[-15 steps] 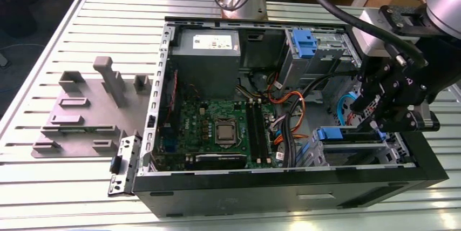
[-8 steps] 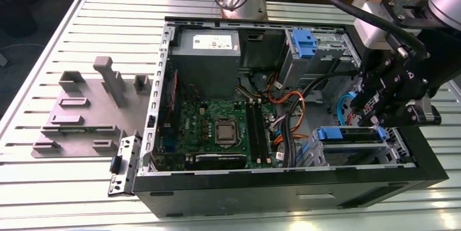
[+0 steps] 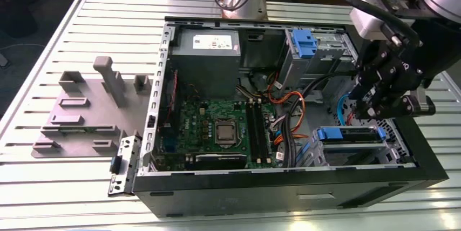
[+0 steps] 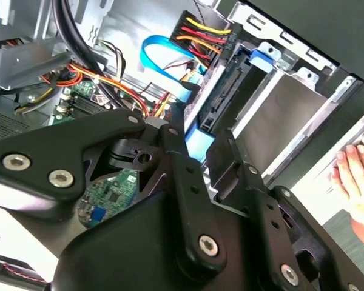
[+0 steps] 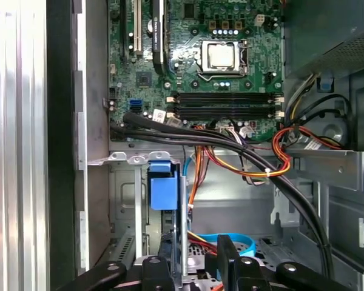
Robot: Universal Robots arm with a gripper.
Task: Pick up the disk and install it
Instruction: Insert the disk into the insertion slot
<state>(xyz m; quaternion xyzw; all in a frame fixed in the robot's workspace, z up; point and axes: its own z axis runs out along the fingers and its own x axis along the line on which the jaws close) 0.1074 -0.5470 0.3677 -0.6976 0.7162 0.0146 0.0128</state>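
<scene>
The disk [image 3: 354, 134] lies in the lower drive bay of the open computer case [image 3: 288, 182], at the exterior view's right. Its blue carrier tab [image 3: 330, 134] points toward the motherboard. My gripper [image 3: 368, 116] hangs just above that bay. In the first wrist view the blue tab of the disk [image 5: 161, 185] stands ahead of the gripper [image 5: 197, 260]. One black finger [image 5: 167, 257] sits beside the disk's thin edge and the other stands apart, with wires showing in the gap. In the second wrist view the gripper [image 4: 200, 142] straddles the disk's connector edge [image 4: 221, 97].
A motherboard [image 3: 216, 128] and a grey power supply box [image 3: 205, 47] take up the case's left half. A second blue bracket [image 3: 303, 45] sits in the upper bay. Black and orange cables [image 5: 255, 157] cross near the bay. A grey fixture [image 3: 86, 112] lies beside the case. A hand [image 4: 355, 173] is nearby.
</scene>
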